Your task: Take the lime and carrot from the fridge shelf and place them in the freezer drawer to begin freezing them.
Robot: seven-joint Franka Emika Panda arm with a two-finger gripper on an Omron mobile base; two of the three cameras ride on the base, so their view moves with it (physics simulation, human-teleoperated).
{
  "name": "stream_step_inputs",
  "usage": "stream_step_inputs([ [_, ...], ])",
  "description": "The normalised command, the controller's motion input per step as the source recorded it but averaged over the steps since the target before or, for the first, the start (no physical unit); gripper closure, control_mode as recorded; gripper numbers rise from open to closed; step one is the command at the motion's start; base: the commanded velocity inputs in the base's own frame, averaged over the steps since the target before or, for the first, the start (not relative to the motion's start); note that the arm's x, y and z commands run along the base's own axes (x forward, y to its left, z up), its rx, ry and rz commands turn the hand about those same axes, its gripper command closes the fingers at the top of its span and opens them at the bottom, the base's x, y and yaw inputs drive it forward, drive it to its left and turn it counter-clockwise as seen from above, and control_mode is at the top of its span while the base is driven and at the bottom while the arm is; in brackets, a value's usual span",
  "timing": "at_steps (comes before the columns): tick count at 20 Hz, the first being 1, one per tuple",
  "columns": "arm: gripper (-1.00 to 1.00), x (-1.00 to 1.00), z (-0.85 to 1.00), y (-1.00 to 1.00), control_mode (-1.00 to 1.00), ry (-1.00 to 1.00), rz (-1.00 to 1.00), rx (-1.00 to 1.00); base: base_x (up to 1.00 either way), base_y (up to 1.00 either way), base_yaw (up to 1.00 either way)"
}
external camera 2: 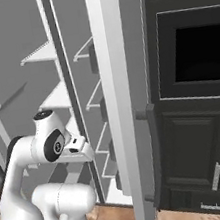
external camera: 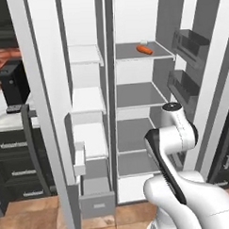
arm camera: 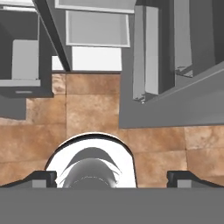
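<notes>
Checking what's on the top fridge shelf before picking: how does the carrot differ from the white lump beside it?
The carrot is orange-red, the white lump pale. The carrot is long and tapered, lying flat; the lump is shorter and blocky. The carrot lies nearer the front edge, the lump behind it. Both rest on the same fridge shelf.

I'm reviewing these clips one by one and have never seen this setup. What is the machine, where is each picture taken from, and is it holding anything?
It is a white robot arm on a driving base, facing an open fridge. Two pictures come from cameras on the base, behind the arm to its left and right. The third looks along the gripper, pointing down at the tiled floor; its jaws are open and hold nothing. The carrot lies on the top fridge shelf beside a small white lump. The freezer drawer stands pulled out, low on the left.
</notes>
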Motion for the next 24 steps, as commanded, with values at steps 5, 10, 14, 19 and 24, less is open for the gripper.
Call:
stream_step_inputs([
  [5,-1.00,0.00,0.00,0.00,1.00,0.00,0.00,0.00,0.22,0.28,-0.22],
  [10,-1.00,0.00,0.00,0.00,1.00,0.00,0.00,0.00,0.26,0.13,-0.39],
  [14,-1.00,0.00,0.00,0.00,1.00,0.00,0.00,0.00,0.50,0.26,-0.24],
  [19,-1.00,0.00,0.00,0.00,1.00,0.00,0.00,0.00,0.36,0.33,-0.03],
  [24,-1.00,0.00,0.00,0.00,1.00,0.00,0.00,0.00,0.04,0.35,0.02],
])
